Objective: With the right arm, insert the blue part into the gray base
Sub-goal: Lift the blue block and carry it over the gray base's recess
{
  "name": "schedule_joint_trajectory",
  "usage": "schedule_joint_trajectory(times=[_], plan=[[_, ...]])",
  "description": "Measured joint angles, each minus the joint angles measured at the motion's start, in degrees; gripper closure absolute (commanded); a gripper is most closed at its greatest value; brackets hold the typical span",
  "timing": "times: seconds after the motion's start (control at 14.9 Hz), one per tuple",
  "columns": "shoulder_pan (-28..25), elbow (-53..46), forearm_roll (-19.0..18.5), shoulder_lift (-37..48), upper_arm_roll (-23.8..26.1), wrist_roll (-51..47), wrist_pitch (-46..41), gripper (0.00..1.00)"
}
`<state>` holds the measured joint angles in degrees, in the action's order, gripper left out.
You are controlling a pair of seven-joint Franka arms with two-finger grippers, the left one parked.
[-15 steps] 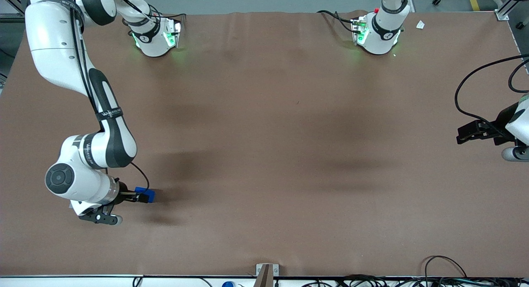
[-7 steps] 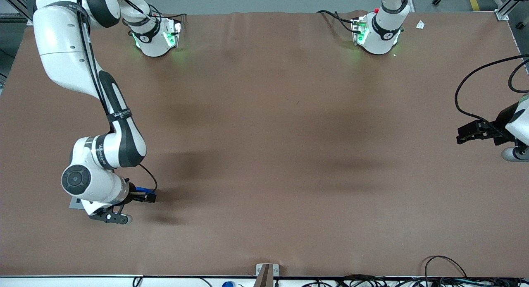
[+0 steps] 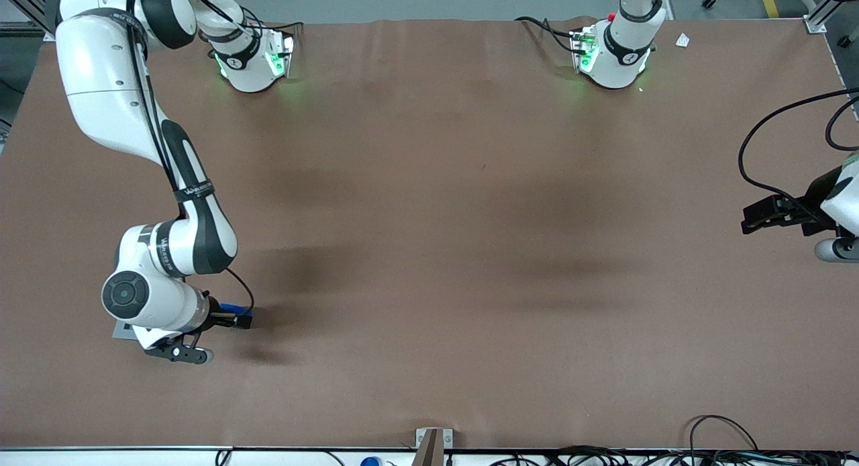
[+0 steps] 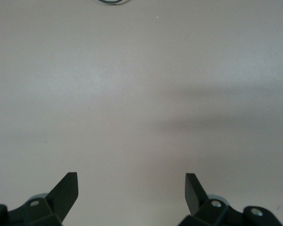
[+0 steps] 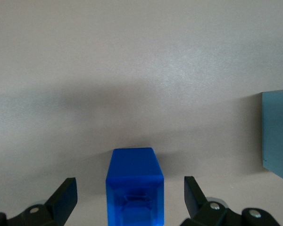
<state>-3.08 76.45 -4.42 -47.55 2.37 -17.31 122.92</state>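
The blue part [image 3: 236,310] stands on the brown table toward the working arm's end, near the front camera. My right gripper [image 3: 239,317] is lowered around it and open. In the right wrist view the blue part [image 5: 134,181] sits between the two black fingers [image 5: 66,193] with a gap on each side, touching neither. My gripper [image 5: 130,189] straddles it. The gray base [image 3: 123,330] shows only as a gray corner under the right arm's wrist, the rest hidden. In the right wrist view the gray base [image 5: 278,134] is a flat-faced block beside the blue part, cut off by the frame.
Both arm bases [image 3: 251,60] stand at the table's edge farthest from the front camera. A small bracket [image 3: 433,442] and loose cables [image 3: 725,446] lie along the nearest edge. A black cable [image 3: 765,144] loops at the parked arm's end.
The right arm's wrist has shifted a little toward the parked arm's end and come down over the blue part, which now shows less. The blue part has not moved.
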Motion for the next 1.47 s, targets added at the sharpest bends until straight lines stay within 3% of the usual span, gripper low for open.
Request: schedule_joint_trajectory(times=[0.67,0.87,1.14,1.21,1.47], plan=[[0.6,0.0,0.0,-0.1,0.0,0.0,0.0,0.28],[0.6,0.0,0.0,-0.1,0.1,0.0,0.0,0.49],[0.6,-0.1,1.3,-0.1,0.2,0.0,-0.1,0.83],[0.6,-0.1,1.6,-0.1,0.3,0.0,-0.1,0.96],[0.5,-0.3,1.9,-0.1,0.5,0.0,-0.5,1.00]])
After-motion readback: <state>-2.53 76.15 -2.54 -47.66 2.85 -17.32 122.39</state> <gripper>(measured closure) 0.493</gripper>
